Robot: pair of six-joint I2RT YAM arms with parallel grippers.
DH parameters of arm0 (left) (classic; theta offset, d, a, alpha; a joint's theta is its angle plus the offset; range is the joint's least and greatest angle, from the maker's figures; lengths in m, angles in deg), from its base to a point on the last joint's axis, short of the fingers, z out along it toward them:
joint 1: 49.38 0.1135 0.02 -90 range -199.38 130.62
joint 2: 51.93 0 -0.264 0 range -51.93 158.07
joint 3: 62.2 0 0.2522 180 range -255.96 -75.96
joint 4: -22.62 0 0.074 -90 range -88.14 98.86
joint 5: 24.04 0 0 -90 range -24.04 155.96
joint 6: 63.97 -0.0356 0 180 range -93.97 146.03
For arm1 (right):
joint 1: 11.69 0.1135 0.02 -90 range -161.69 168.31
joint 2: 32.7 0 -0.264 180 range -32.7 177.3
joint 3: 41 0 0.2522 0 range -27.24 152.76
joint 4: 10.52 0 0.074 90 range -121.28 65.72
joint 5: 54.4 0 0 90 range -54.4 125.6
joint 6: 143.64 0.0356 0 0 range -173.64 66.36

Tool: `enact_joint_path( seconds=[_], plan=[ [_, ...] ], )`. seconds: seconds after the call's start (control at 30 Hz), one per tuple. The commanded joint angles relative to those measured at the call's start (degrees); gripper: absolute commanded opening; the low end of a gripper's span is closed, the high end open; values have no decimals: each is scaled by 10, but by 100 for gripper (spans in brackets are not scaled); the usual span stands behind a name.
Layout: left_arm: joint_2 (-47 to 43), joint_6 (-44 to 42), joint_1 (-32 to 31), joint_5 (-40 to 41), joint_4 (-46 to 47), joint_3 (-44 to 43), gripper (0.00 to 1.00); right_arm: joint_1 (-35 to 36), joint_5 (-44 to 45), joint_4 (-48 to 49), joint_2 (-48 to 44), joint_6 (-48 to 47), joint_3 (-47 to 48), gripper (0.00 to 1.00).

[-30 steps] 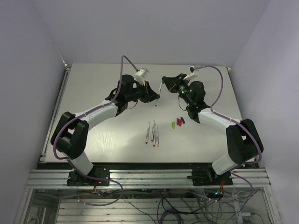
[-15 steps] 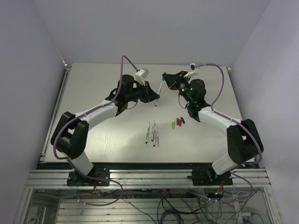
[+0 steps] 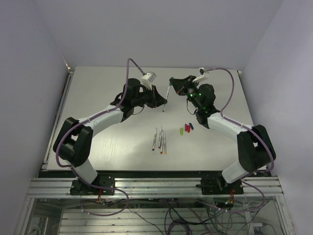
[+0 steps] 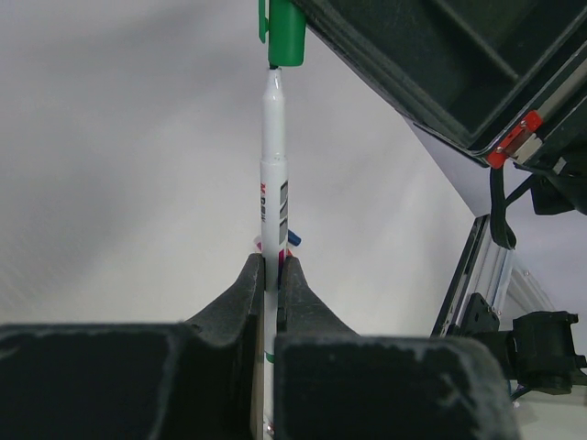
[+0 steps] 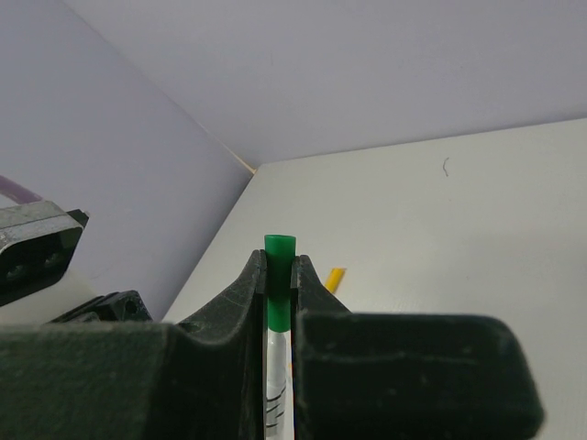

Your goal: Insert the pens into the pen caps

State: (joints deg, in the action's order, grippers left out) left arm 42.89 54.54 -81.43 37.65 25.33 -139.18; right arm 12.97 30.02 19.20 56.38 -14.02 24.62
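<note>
My left gripper (image 3: pixel 163 101) is shut on a white pen barrel (image 4: pixel 273 206), held clear of the table. In the left wrist view its fingers (image 4: pixel 248 284) clamp the barrel's lower part. My right gripper (image 3: pixel 172 84) is shut on a dark green cap (image 5: pixel 280 275). The cap (image 4: pixel 286 32) sits on the pen's tip, and the white barrel (image 5: pixel 278 385) shows just below it between the right fingers (image 5: pixel 252 284). The pen (image 3: pixel 166 98) spans the gap between both grippers. Several more pens (image 3: pixel 159 140) lie side by side on the table, with a row of small caps (image 3: pixel 187 128) to their right.
A yellow part of the left gripper shows beyond the right fingers. The white table (image 3: pixel 98 98) has a raised edge rail on the left (image 3: pixel 68 98). Both arms reach inward over the table's far half.
The right gripper has shifted very slightly between the earliest frame and now. The left arm, the pens and the caps on the table have not moved.
</note>
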Motion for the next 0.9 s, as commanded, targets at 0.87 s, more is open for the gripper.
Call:
enact_joint_path(
  seconds=[0.87],
  plan=[
    [-8, 2, 6, 12, 41, -6, 7, 10, -31, -4, -3, 1, -14, 0]
  ],
)
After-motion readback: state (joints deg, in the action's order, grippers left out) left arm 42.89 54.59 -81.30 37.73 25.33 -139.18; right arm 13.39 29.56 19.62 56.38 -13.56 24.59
